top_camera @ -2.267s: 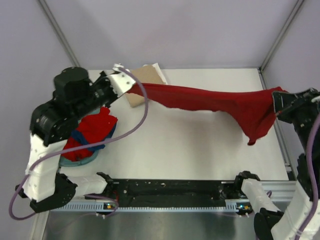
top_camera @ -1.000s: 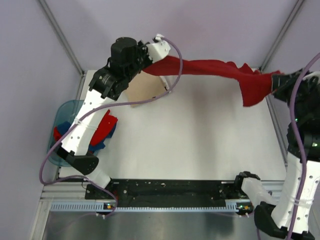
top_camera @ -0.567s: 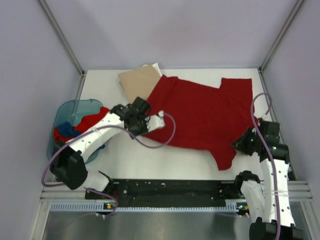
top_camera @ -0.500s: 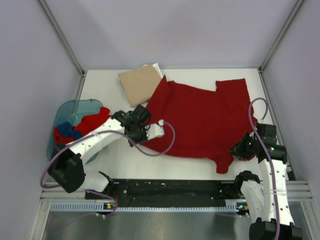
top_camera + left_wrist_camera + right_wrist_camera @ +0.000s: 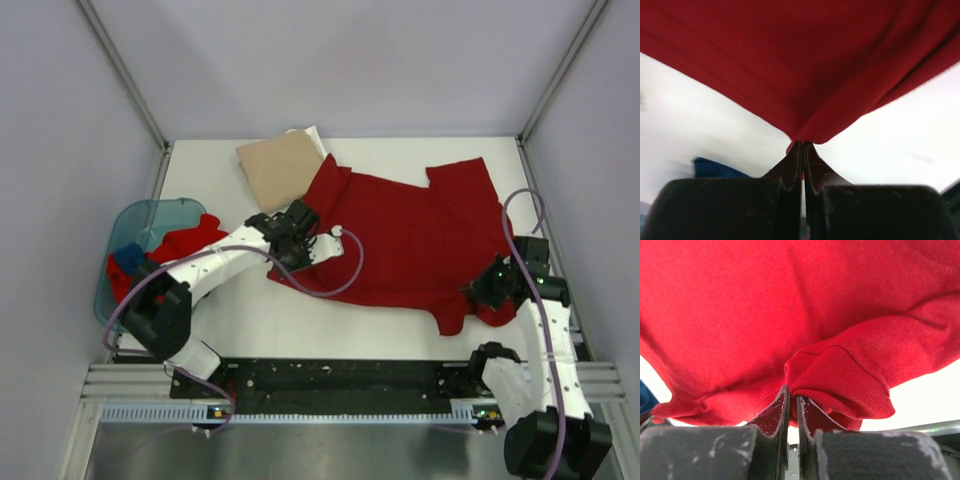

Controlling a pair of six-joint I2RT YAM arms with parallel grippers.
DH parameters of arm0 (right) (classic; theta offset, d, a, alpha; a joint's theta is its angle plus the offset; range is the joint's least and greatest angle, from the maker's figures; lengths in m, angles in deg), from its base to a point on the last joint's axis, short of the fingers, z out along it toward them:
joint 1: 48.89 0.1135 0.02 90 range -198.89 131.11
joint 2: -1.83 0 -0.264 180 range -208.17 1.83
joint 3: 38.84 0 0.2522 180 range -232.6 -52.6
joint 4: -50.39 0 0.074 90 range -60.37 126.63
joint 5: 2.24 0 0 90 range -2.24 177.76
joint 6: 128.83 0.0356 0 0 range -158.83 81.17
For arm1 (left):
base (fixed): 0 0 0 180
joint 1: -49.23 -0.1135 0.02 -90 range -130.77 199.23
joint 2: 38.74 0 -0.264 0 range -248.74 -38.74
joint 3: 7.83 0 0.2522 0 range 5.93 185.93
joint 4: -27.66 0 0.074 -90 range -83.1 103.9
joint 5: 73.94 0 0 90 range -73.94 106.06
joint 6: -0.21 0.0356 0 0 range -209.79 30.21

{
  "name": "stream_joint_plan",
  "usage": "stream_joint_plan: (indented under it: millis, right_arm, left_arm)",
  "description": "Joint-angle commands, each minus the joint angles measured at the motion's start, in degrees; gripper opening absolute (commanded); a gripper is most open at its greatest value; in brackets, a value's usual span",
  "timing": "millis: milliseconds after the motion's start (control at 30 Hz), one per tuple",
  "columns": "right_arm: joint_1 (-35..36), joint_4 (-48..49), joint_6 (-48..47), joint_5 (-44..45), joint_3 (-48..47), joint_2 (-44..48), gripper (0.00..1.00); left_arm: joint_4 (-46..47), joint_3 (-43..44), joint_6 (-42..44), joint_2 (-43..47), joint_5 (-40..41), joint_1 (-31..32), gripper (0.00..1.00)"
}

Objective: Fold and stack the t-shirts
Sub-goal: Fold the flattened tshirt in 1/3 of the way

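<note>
The dark red t-shirt (image 5: 410, 240) lies spread across the middle and right of the white table. My left gripper (image 5: 290, 262) is shut on its near left edge; in the left wrist view the cloth (image 5: 805, 65) fans out from the closed fingertips (image 5: 796, 155). My right gripper (image 5: 480, 292) is shut on its near right corner; in the right wrist view bunched red cloth (image 5: 840, 375) sits between the fingertips (image 5: 781, 405). A folded tan t-shirt (image 5: 282, 166) lies at the back left over a white one. Red and blue t-shirts (image 5: 165, 250) fill the tub.
A translucent teal plastic tub (image 5: 135, 222) stands at the left edge of the table. Grey walls with metal posts enclose the table at the back and sides. A black rail (image 5: 350, 378) runs along the near edge between the arm bases.
Both grippers brought the dark red shirt down from held stretched in the air at the back onto the table, then dragged it slightly; it now lies spread flat.
</note>
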Motion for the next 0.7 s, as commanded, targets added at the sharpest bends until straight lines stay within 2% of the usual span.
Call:
stream_joint_plan:
  millis: [0, 300, 467, 667]
  right_arm:
    - [-0.42, 11.69, 2.16, 7.88, -3.76, -8.02, 0.00]
    - [-0.51, 16.79, -1.53, 15.17, -9.74, -23.41, 0.00]
    - [-0.51, 17.32, -2.49, 16.94, -12.12, -28.16, 0.00]
    - [-0.51, 18.11, -3.11, 16.94, -12.64, -31.50, 0.00]
  left_arm:
    - [7.47, 9.83, 0.15, -7.10, 5.98, -0.66, 0.00]
    - [13.00, 16.43, 0.95, -17.22, 13.36, -2.86, 0.00]
    - [17.40, 18.81, -0.19, -18.81, 17.85, -4.09, 0.00]
    - [18.55, 19.69, 0.95, -21.97, 17.24, -4.09, 0.00]
